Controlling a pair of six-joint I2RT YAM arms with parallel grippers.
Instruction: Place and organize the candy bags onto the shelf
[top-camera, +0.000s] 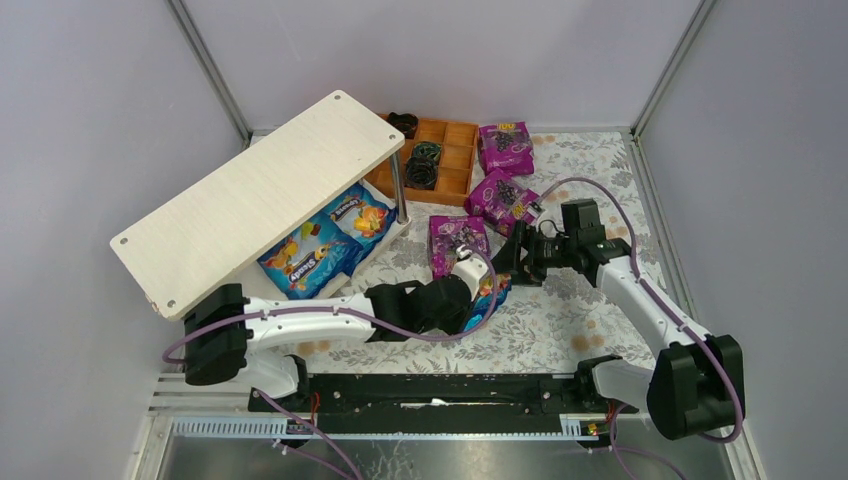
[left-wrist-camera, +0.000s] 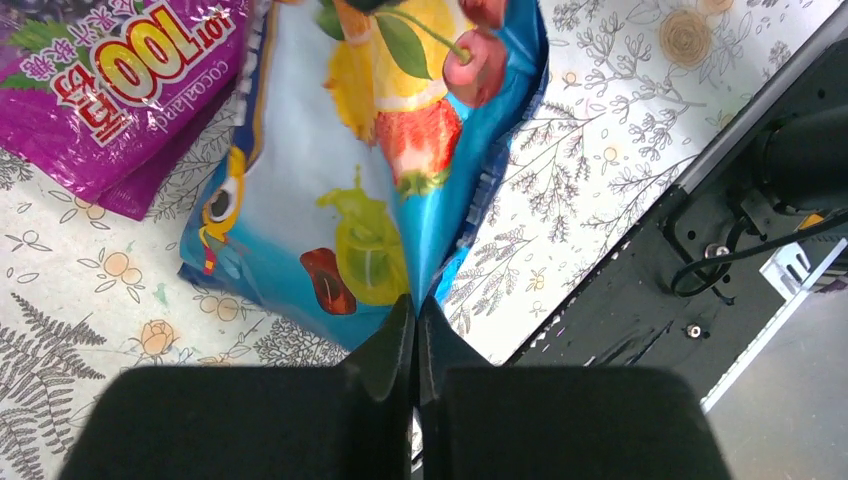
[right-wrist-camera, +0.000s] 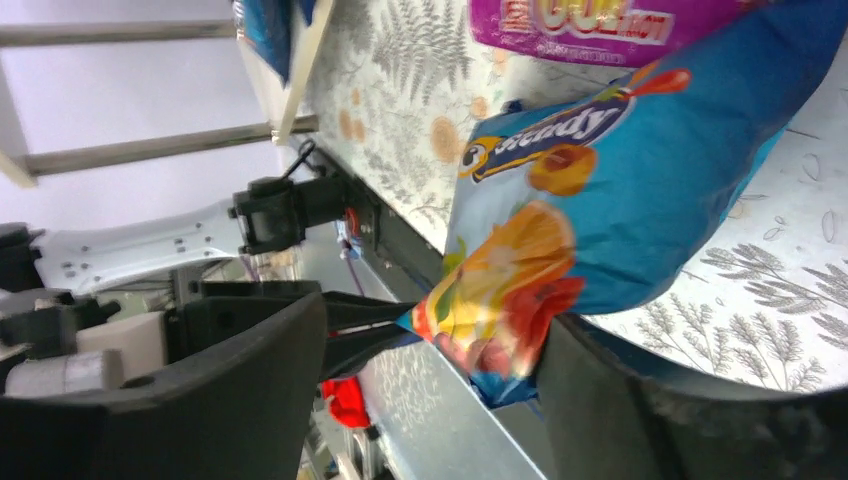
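Over the bench (top-camera: 590, 310), a blue bag (left-wrist-camera: 330, 200) is held clamped by the left gripper (left-wrist-camera: 413, 310) (right gripper (right-wrist-camera: 432, 315) spread apart); carrying left onto the shelf (top-camera: 260, 190) is likely needed next.

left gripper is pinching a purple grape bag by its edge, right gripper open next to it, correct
No: the left gripper is shut on the blue candy bag, not a purple one, as the left wrist view shows. The right gripper is indeed open beside it.
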